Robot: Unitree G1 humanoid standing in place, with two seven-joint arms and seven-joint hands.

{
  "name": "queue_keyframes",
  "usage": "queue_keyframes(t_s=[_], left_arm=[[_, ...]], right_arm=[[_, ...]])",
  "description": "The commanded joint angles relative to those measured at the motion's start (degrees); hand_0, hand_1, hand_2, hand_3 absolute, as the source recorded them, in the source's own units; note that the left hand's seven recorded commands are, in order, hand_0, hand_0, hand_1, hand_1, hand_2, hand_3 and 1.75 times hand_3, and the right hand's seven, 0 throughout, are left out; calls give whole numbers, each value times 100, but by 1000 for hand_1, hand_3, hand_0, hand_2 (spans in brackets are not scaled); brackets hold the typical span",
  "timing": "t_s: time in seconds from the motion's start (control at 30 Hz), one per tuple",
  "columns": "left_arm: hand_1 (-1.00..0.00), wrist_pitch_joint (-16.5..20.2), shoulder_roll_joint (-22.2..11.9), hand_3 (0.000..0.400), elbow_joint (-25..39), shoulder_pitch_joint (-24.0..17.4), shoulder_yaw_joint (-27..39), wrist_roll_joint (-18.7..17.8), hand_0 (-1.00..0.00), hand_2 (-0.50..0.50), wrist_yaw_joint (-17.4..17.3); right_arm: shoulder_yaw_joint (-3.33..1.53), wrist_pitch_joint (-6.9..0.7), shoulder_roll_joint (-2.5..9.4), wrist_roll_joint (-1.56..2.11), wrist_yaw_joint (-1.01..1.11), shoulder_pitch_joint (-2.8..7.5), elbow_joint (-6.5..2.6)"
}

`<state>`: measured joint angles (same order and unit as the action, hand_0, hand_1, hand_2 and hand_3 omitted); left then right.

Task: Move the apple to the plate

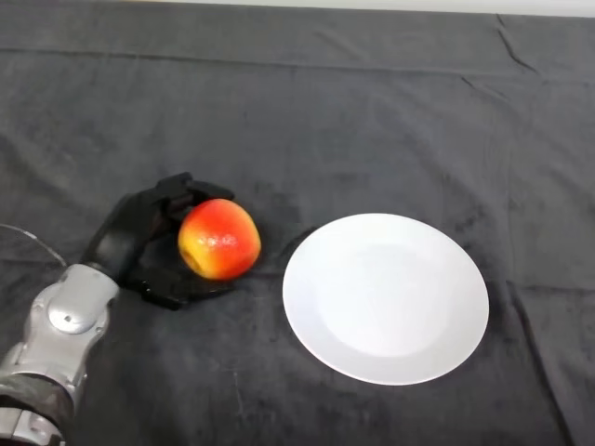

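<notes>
A red and yellow apple (219, 239) is at the left of the middle of the dark cloth. My black left hand (139, 234) is curled round it from the left, with fingers over its far side and the thumb under its near side. A round white plate (386, 297) lies flat on the cloth just right of the apple, with nothing on it. A small gap of cloth separates the apple from the plate's left rim. My silver-grey forearm (65, 321) comes in from the lower left.
The dark cloth (372, 121) covers the whole table, with a few folds along the far edge and at the right.
</notes>
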<state>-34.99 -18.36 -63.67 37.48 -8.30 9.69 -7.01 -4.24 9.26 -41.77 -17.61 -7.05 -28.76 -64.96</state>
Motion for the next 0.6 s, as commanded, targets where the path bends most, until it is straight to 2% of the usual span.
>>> queue_keyframes(t_s=[0.03,0.6], left_arm=[[-1000,-67,57,400,-40,267,-86,153,-1000,0,77],[-1000,-271,430,400,-69,820,-535,572,-1000,0,531]], right_arm=[[-108,-62,229,-87,77,384,-147],[-110,-53,229,-90,75,375,-165]])
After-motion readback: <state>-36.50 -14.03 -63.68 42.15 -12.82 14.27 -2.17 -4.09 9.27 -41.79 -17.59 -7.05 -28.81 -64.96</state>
